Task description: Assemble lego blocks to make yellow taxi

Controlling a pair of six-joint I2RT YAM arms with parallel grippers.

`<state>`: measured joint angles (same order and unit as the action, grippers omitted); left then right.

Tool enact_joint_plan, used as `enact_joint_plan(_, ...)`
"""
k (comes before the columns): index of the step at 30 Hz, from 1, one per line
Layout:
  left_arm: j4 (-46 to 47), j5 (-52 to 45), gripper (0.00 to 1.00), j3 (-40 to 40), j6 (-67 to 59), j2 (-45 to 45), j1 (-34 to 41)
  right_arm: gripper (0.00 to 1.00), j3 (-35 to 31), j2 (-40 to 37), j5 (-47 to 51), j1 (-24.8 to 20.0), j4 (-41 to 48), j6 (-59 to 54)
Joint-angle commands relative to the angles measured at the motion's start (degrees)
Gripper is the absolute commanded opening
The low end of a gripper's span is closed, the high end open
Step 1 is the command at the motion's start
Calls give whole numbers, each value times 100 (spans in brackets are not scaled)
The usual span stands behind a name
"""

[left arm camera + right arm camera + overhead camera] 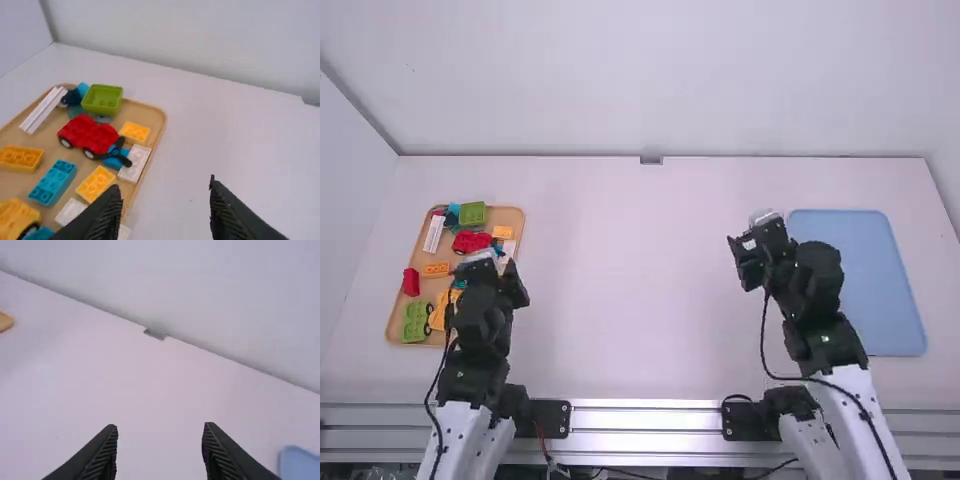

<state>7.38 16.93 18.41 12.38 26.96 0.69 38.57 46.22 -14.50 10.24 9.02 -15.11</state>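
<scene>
Over the right part of the block tray hangs my left gripper [492,262]; in the left wrist view the left gripper [166,207] stands open, nothing between its fingers. My right gripper [752,245] is above the table beside the blue mat; the right gripper [160,450] is open and holds nothing. The tray holds a red car base [88,134], a yellow block [96,184], a small yellow block [134,132], an orange-yellow block [21,158], a teal block [53,182], a white block [134,163] and a yellow vehicle piece [17,220].
The wooden tray [393,318] lies at the table's left and also holds green pieces [472,213] and a long white piece [434,234]. A blue mat [880,290] lies at the right. A wall [650,80] rises behind the table.
</scene>
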Motion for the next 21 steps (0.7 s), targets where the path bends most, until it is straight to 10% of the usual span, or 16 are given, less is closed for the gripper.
enact_joint_plan(1, 165, 455, 52, 320, 367, 201, 59, 52, 575, 465, -375, 164, 114, -338)
enact_joint_plan(21, 2314, 1021, 87, 1779, 1446, 695, -927, 87, 3501, 3586, -2657, 1487, 1369, -2815)
